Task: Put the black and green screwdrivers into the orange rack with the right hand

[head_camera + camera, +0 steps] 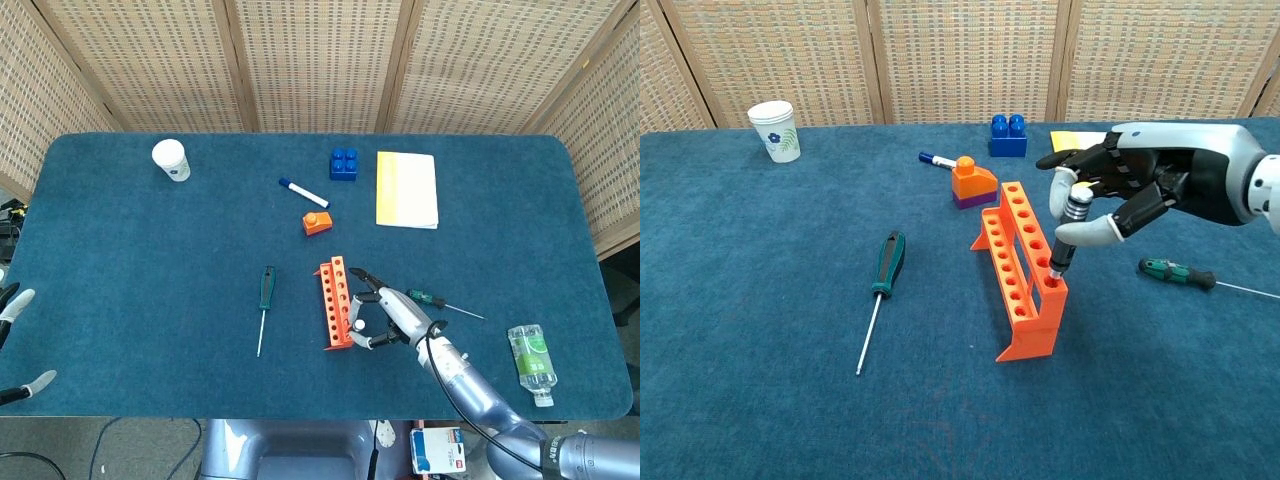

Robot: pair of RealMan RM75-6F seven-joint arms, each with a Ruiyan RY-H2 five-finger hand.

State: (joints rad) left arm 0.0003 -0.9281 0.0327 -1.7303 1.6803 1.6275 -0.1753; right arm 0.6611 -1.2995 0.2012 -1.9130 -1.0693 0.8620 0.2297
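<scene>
The orange rack (1025, 262) (336, 300) stands mid-table with a row of holes. My right hand (1130, 190) (385, 318) grips a black-handled screwdriver (1070, 225) upright, its shaft down inside the rack's nearest hole. A green-and-black screwdriver (887, 262) (266, 288) lies flat on the cloth left of the rack. A smaller green-handled screwdriver (1177, 272) (425, 297) lies right of the rack, below my right hand. My left hand (15, 305) shows only as spread fingers at the head view's far left edge, holding nothing.
A paper cup (774, 130) stands at the far left. A marker (935, 158), an orange block (973, 182) and a blue block (1008, 135) lie behind the rack. A yellow notepad (407, 188) is at the back, just right of centre, a plastic bottle (531, 360) near the right front edge.
</scene>
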